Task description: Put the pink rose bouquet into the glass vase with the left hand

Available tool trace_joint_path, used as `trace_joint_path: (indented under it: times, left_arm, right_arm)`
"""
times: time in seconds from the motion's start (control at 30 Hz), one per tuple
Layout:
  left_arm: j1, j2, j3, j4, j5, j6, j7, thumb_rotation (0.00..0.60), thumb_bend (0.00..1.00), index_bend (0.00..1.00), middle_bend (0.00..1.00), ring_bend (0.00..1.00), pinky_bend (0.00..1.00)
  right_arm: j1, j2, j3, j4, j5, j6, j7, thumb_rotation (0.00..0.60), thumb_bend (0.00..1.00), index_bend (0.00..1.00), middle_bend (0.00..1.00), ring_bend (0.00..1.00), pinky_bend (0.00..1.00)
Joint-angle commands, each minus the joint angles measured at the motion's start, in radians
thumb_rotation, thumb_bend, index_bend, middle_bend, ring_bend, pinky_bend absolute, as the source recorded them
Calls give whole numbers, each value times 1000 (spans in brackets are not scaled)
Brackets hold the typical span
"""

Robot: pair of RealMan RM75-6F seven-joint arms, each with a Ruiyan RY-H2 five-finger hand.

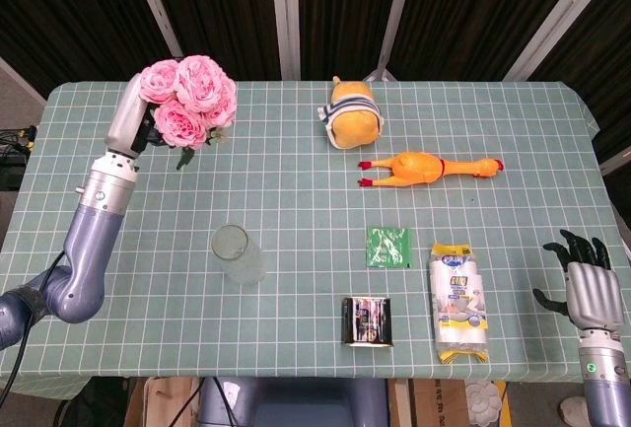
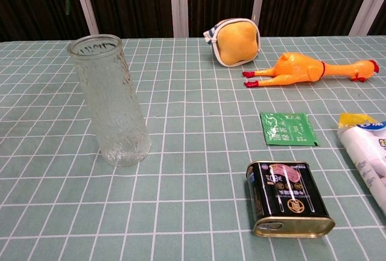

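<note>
A pink rose bouquet is lifted above the table's far left part, and my left hand grips it from the left; the blooms hide most of the fingers. The glass vase stands upright and empty on the near left of the table, well in front of the bouquet; in the chest view the vase fills the left side. My right hand hangs at the table's near right edge, fingers spread, holding nothing. The chest view shows neither hand, and of the bouquet only a green stem at the top left.
On the green checked tablecloth lie a yellow pouch, a rubber chicken, a green sachet, a black tin and a white and yellow packet.
</note>
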Motion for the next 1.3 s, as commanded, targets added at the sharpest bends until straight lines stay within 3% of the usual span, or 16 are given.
trace_joint_path:
  times: [0.03,0.27,0.43,0.73,1.17,1.3]
  left_arm:
    - [-19,6,-58,-88,1,10,-25,600,385,336,458,324,450]
    - [-42,-9,-119,-249,-62,21,-43,600,385,337,457,324,450]
    - [-25,13,-131,-286,-90,26,-40,600,385,342,458,324,450]
    - [29,66,-186,-371,-139,-72,-223,600,385,335,457,324,463]
    - [56,151,-134,-394,-123,-115,-122,600,385,341,455,324,468]
    - [86,182,-144,-427,-138,-138,-175,600,385,343,453,323,472]
  right_arm:
    - [-2,3,0,-2,-2,3,5,600,214,287,129,118,12]
    - [-6,6,1,-5,-5,9,16,600,214,287,130,118,12]
    - [-6,5,3,-4,-3,11,19,600,214,287,130,119,12]
    - [-5,1,8,-2,9,9,16,600,214,287,129,119,12]
    - [-6,-1,13,2,17,10,22,600,214,288,129,119,12]
    - [-6,-3,15,5,24,10,22,600,214,287,130,119,12]
